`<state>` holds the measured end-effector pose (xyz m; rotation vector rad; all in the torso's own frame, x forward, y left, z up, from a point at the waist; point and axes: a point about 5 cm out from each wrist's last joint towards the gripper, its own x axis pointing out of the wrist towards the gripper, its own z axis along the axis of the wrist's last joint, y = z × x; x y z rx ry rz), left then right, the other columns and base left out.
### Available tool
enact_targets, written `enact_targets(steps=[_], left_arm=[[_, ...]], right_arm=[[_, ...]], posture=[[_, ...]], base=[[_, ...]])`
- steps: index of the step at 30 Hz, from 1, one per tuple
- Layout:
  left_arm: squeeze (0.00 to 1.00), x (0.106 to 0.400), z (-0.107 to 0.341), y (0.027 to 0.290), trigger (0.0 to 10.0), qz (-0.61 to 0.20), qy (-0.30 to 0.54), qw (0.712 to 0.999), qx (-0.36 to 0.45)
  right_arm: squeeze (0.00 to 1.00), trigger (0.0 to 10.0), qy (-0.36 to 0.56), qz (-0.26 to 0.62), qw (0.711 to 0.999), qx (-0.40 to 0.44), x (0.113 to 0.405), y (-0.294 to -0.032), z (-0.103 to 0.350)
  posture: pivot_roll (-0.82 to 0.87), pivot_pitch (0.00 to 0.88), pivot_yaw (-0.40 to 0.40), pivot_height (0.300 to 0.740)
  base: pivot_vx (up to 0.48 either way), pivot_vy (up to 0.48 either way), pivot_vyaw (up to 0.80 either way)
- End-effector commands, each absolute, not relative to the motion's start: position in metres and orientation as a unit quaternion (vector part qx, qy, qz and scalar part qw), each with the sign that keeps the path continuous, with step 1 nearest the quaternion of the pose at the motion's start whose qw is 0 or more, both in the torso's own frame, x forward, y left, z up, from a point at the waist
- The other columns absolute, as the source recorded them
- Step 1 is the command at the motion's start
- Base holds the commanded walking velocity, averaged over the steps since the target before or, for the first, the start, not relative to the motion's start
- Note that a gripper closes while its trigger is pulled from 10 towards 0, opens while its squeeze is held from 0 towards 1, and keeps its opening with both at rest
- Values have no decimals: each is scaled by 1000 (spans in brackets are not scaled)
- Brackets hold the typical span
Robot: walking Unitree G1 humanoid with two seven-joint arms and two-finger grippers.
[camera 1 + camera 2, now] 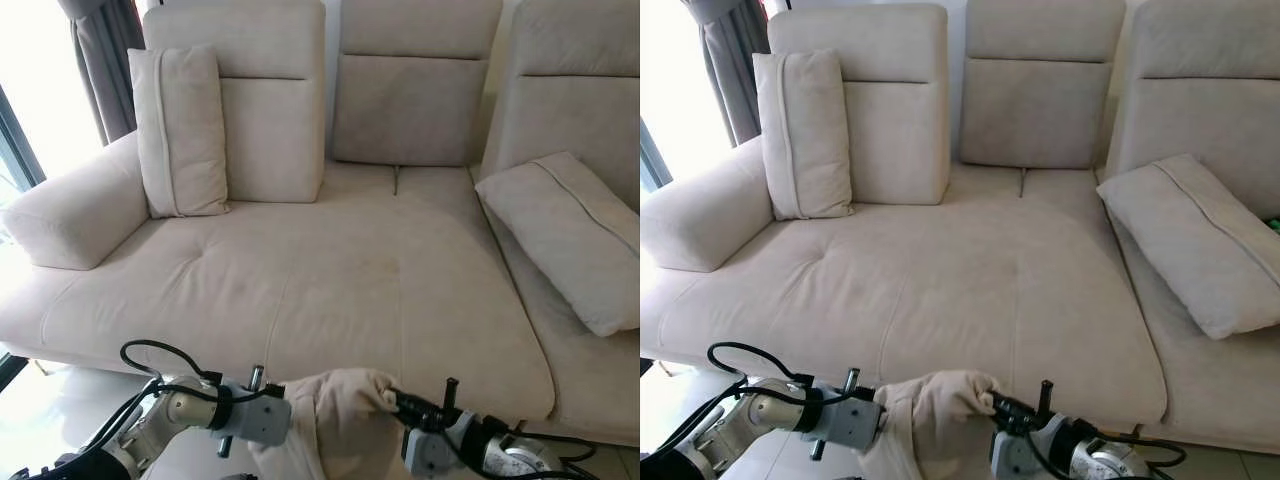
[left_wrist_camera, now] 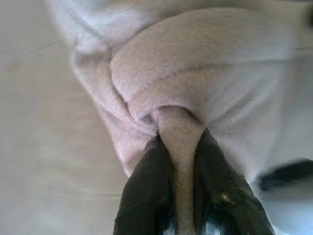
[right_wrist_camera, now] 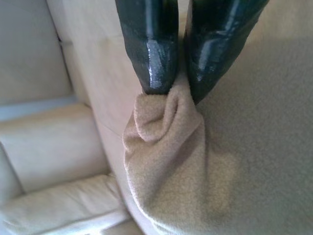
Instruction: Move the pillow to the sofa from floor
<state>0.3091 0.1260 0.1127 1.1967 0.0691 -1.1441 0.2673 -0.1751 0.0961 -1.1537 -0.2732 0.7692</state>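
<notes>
A beige pillow (image 1: 338, 415) hangs between my two arms just in front of the sofa's front edge, off the floor. My left gripper (image 1: 290, 408) is shut on the pillow's left side; the left wrist view shows a fold of fabric (image 2: 178, 142) pinched between the black fingers (image 2: 149, 196). On the pillow's right side my right gripper (image 1: 392, 401) is shut on a bunched corner (image 3: 164, 115), with both fingers (image 3: 151, 44) pressing it. The wide beige sofa seat (image 1: 300, 290) lies directly ahead and above the pillow.
A tall pillow (image 1: 180, 130) stands against the left backrest. Another pillow (image 1: 575, 235) lies on the right part of the sofa. The left armrest (image 1: 75, 215) bulges beside a curtain (image 1: 100, 60) and bright window. Pale floor (image 1: 60, 410) shows at lower left.
</notes>
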Motion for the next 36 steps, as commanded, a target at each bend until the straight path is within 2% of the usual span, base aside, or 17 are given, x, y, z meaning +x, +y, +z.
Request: enact_targets(steps=[1,3,10,21,28,34,36], left_arm=[[0,326,133,122,10000,-432,-12,725,536],[0,328,136,121,10000,-416,-17,735,535],[0,326,139,119,10000,-420,-29,713,560],[0,334,156,121,10000,-390,-56,701,595],[0,323,155,111,10000,-453,-75,661,593],[0,322,154,111,10000,-466,-77,644,602],[0,325,157,115,10000,-470,-80,622,621]], right_arm=[[0,10000,-162,339,783,-495,267,-161,105],[0,10000,-160,334,791,-487,267,-160,105],[0,10000,-170,334,802,-466,267,-150,108],[0,10000,-189,327,805,-457,273,-144,120],[0,10000,-206,322,807,-450,275,-138,128],[0,10000,-209,322,807,-449,275,-137,130],[0,10000,-213,324,806,-448,273,-135,132]], posture=[[124,8,37,506],[124,8,37,506],[129,5,31,506],[133,1,25,545],[126,0,23,580],[125,0,21,590],[124,0,21,605]], base=[[0,0,0],[0,0,0],[0,0,0],[0,0,0],[0,0,0],[0,0,0],[0,0,0]])
